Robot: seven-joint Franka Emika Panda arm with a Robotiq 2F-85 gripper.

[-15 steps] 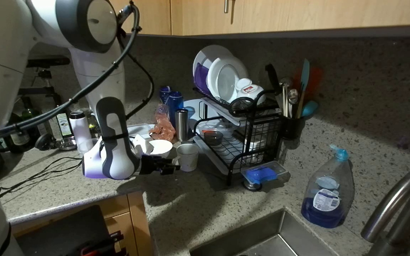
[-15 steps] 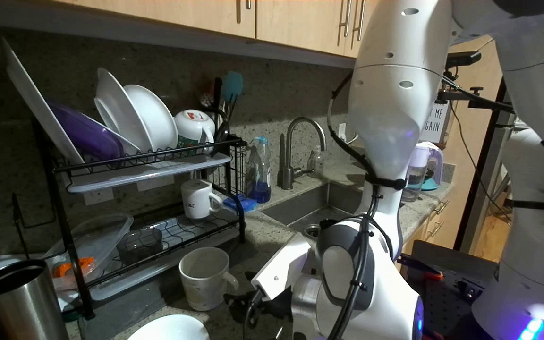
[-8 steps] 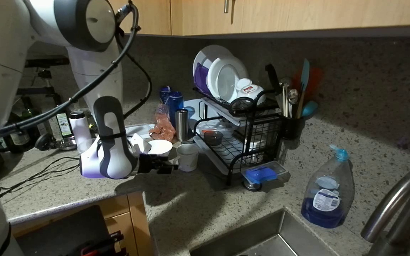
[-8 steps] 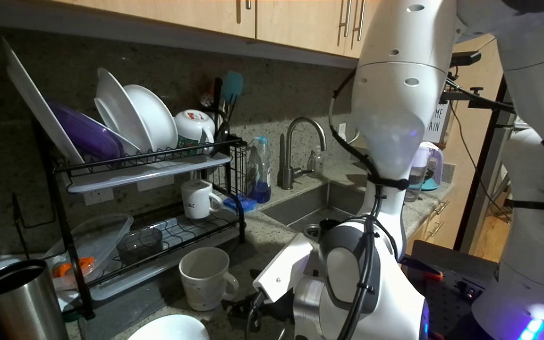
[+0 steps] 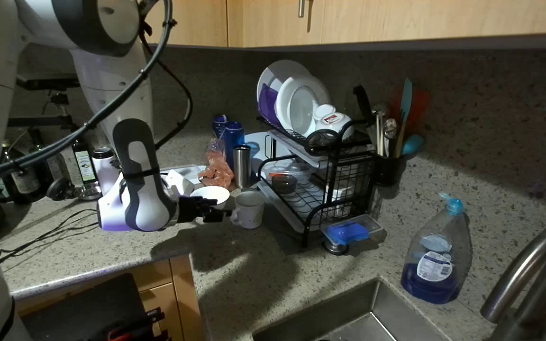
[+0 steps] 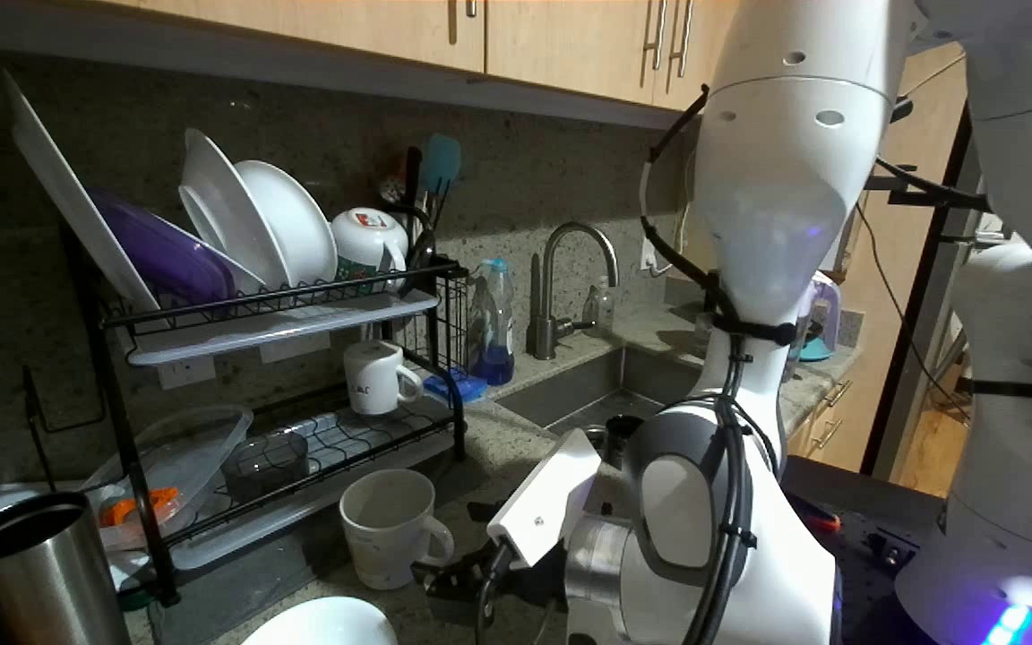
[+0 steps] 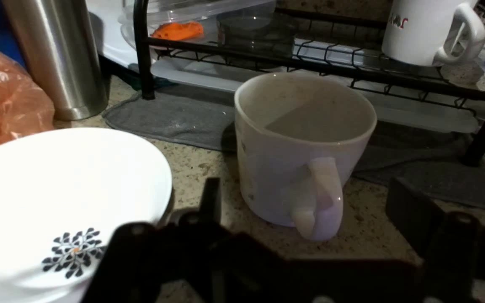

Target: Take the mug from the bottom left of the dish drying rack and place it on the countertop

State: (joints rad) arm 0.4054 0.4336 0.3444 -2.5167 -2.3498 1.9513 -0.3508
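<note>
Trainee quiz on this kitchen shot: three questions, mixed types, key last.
1. The mug ahead of the end effector stands on: A) dish drying rack, B) countertop, C) sink floor.
2. True or false: the end effector is shut.
3. Fill in: in the wrist view, a white (blank) left of that mug bears a dark leaf print.

Key: 1 B; 2 false, its fingers are spread; 3 bowl.

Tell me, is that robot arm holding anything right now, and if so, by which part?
Nothing is held. The gripper is open, its fingers well apart, and the whitish-grey mug ahead of it stands on the countertop with its handle ungripped.
</note>
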